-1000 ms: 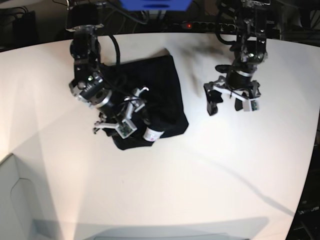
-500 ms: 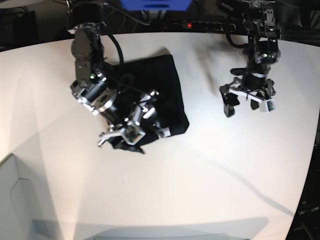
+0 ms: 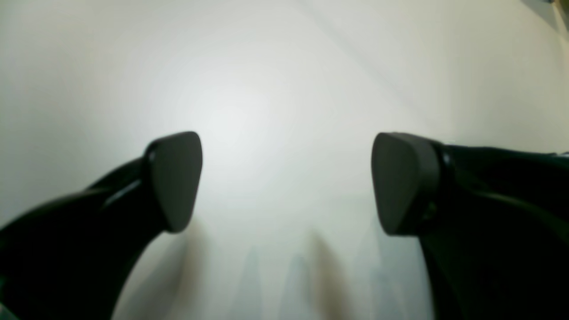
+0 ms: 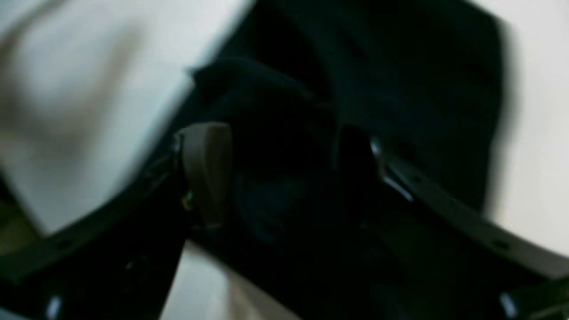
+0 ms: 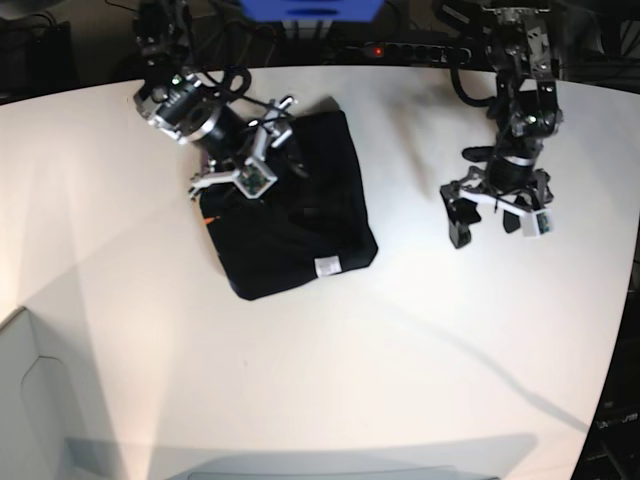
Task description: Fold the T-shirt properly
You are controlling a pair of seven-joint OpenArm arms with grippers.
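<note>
Base view: we look straight down from high above on white table [image 5: 330, 360]. Wrist views sit close behind fingers; left faces bare table, right shares black T-shirt [image 4: 400, 71] with base, upper left.

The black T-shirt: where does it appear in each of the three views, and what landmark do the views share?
Base: the T-shirt lies folded left of centre.
Right wrist: it fills the centre and upper right, behind the right gripper.
Left wrist: its edge shows at the right.
Shared landmark: the white table.
</note>
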